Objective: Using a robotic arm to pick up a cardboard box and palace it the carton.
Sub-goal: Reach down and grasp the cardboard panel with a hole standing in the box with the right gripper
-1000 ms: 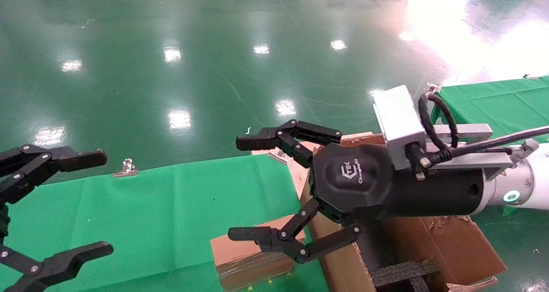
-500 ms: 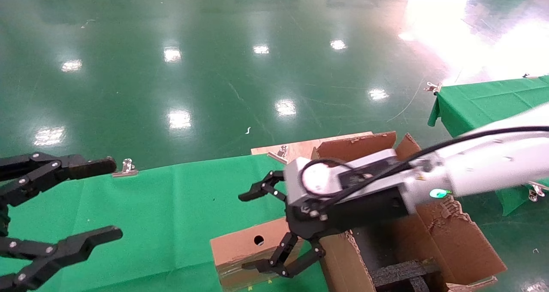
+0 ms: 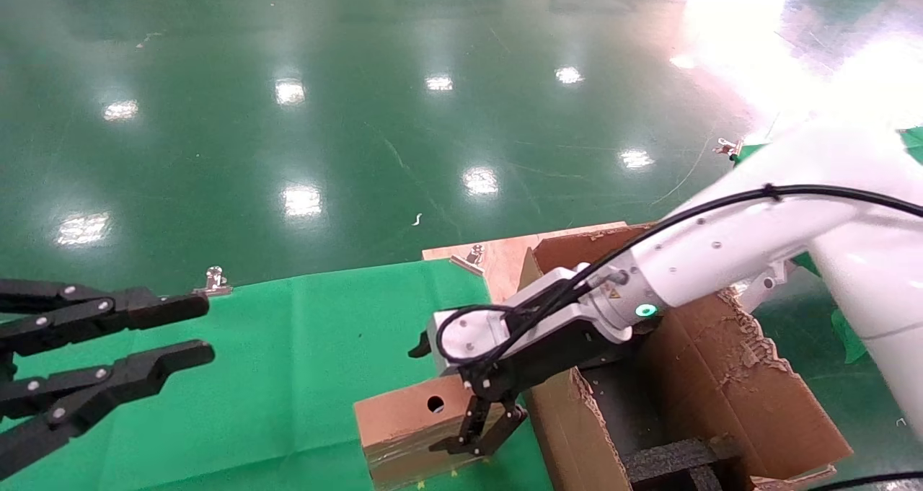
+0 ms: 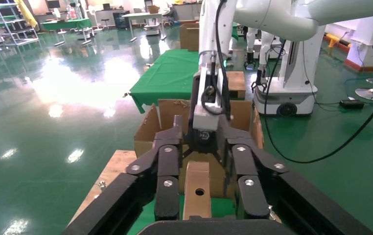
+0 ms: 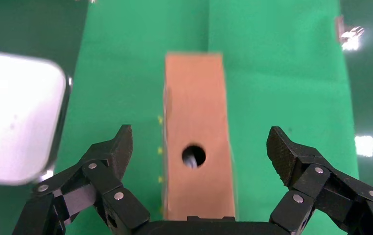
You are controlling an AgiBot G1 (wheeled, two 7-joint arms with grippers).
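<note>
The small cardboard box [image 3: 404, 422] stands on the green cloth at the near edge, its narrow face with the round hole turned up. It also shows in the right wrist view [image 5: 197, 117] and the left wrist view [image 4: 197, 188]. The white robotic arm reaches in from the right. Its right gripper [image 3: 447, 397] is open and points down over the box's carton-side end, one finger on each side, not touching it [image 5: 200, 144]. The large torn carton [image 3: 721, 376] with black foam dividers stands directly right of the box. My left gripper [image 3: 191, 330] hovers at the far left, partly closed and empty.
The green-clothed table [image 3: 274, 347] carries the box. A wooden board [image 3: 505, 257] lies behind the carton. Metal clips [image 3: 214, 282] hold the cloth at the far edge. A second green table [image 3: 912, 139] is at the far right. Glossy green floor lies beyond.
The right arm has swung down and turned its gripper from level above the carton to pointing down astride the box. The left gripper's fingers have drawn closer together.
</note>
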